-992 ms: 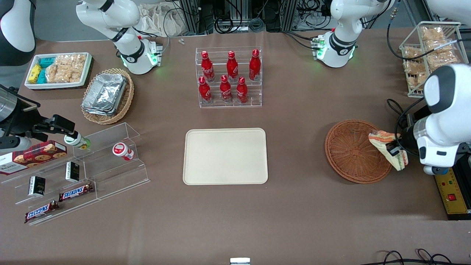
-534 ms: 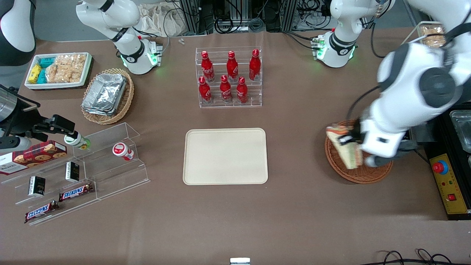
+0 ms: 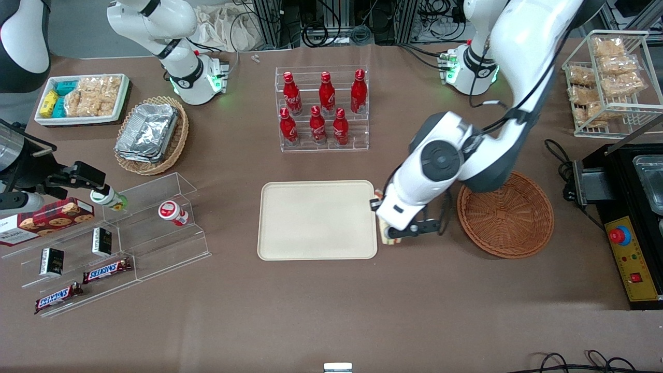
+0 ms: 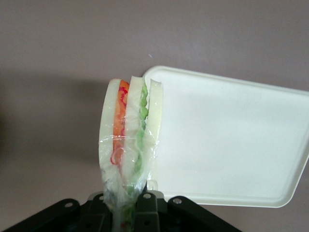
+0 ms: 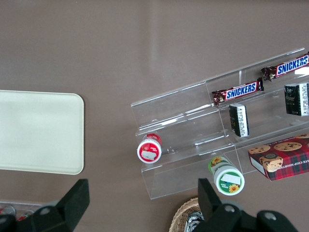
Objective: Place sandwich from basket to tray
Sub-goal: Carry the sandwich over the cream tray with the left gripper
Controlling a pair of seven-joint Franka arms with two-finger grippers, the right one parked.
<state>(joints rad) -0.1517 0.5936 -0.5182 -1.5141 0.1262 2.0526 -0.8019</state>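
Observation:
My left gripper (image 3: 386, 217) hangs above the table between the tray and the round basket, at the tray's edge nearest the basket. It is shut on the sandwich (image 4: 129, 145), a plastic-wrapped wedge of pale bread with orange and green layers. In the front view only a sliver of the sandwich (image 3: 384, 235) shows under the arm. The cream-beige tray (image 3: 317, 219) lies in the middle of the table and also shows in the left wrist view (image 4: 227, 140). The reddish-brown round wicker basket (image 3: 505, 213) stands toward the working arm's end.
A clear rack of red bottles (image 3: 322, 109) stands farther from the front camera than the tray. A tan oval basket with foil containers (image 3: 151, 133), a white snack bin (image 3: 83, 98) and clear shelves with chocolate bars (image 3: 103, 243) lie toward the parked arm's end. A wire rack of snacks (image 3: 608, 77) stands at the working arm's end.
My left gripper has carried the sandwich from over the round basket toward the tray, reaching the tray's edge. The basket now shows almost in full with nothing in it.

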